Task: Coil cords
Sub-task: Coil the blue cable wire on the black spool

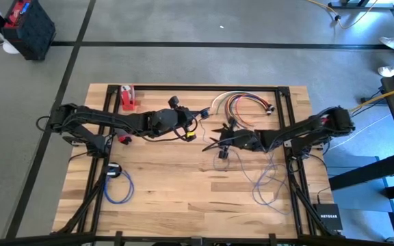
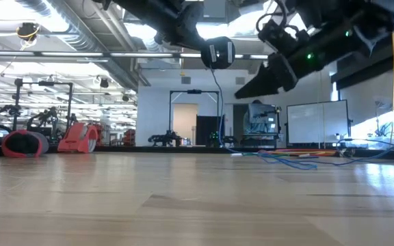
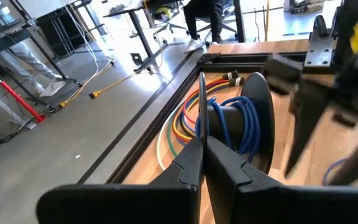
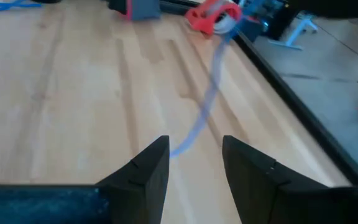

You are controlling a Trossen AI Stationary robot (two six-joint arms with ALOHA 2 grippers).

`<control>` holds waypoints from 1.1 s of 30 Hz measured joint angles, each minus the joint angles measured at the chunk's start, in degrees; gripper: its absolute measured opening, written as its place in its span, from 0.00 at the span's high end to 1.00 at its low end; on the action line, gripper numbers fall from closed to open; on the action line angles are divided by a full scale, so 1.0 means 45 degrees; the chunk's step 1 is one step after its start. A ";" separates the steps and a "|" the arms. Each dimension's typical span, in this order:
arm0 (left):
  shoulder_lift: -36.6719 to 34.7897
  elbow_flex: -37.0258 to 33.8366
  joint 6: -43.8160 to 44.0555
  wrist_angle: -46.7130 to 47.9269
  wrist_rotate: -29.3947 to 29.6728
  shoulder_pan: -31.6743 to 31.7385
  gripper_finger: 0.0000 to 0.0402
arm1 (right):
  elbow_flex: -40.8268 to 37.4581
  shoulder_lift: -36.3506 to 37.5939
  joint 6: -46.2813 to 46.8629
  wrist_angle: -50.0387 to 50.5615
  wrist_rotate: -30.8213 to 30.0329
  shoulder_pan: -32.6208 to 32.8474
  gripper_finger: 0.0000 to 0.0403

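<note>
Winding the blue cord at table centre: your left gripper pinches the spool shut; right gripper open, empty—re-grip the cord close, feed evenly.

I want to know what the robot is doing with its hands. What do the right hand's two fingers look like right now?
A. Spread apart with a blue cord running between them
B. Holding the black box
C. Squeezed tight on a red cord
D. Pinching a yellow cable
A: in the right wrist view the right gripper has its fingers apart, and the blue cord trails out from the gap over the table, not gripped.
</note>
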State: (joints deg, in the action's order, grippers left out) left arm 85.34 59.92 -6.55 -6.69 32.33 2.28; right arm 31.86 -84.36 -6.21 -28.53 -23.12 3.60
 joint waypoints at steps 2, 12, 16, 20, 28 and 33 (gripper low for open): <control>0.0000 0.0000 -0.0005 0.0018 0.0002 0.0000 0.99 | -0.0028 -0.0738 0.0002 -0.1026 0.0058 -0.0072 0.62; 0.0000 0.0000 -0.0180 0.0011 0.0002 0.0000 0.99 | 0.0219 -0.2672 0.0393 -0.3041 -0.0040 -0.0934 0.62; 0.0000 0.0000 -0.0180 0.0003 -0.0003 0.0000 0.99 | 0.0450 -0.2744 0.0338 -0.3039 0.0041 -0.0924 0.62; 0.0000 0.0000 -0.0194 0.0008 0.0002 0.0000 0.99 | 0.0528 -0.2744 0.0334 -0.2993 0.0036 -0.0924 0.66; 0.0000 0.0000 -0.0202 -0.0002 0.0002 0.0000 0.99 | 0.0528 -0.2744 -0.0262 -0.3082 -0.0046 -0.0924 0.97; 0.0000 0.0000 -0.0206 0.0003 -0.0001 -0.0044 0.99 | 0.0533 -0.2744 -0.0873 -0.2817 -0.1280 -0.1132 0.97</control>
State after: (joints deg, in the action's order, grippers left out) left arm 85.34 59.92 -7.47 -6.68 32.32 2.09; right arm 34.26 -96.71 -10.15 -41.20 -28.88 -1.49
